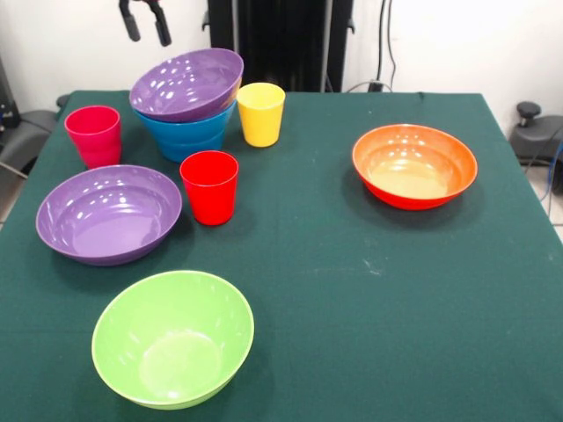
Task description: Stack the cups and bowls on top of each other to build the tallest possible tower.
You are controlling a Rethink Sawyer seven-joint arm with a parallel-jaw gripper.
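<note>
My gripper [146, 25] hangs open and empty at the top left, above and behind a small pile: a wide purple bowl [187, 83] sits tilted in a blue bowl [186, 134] at the far left. A yellow cup [260, 113] stands just right of that pile. A pink-magenta cup [94, 134] stands to its left. A red cup [209, 186] stands in front of it, next to a second purple bowl [108, 213]. A lime green bowl [172, 337] sits near the front edge. An orange bowl [414, 165] sits alone at the right.
The green tablecloth [369, 299] covers the table. The robot's black pedestal [281, 40] stands behind the far edge. A black device [532, 132] sits off the table's right side.
</note>
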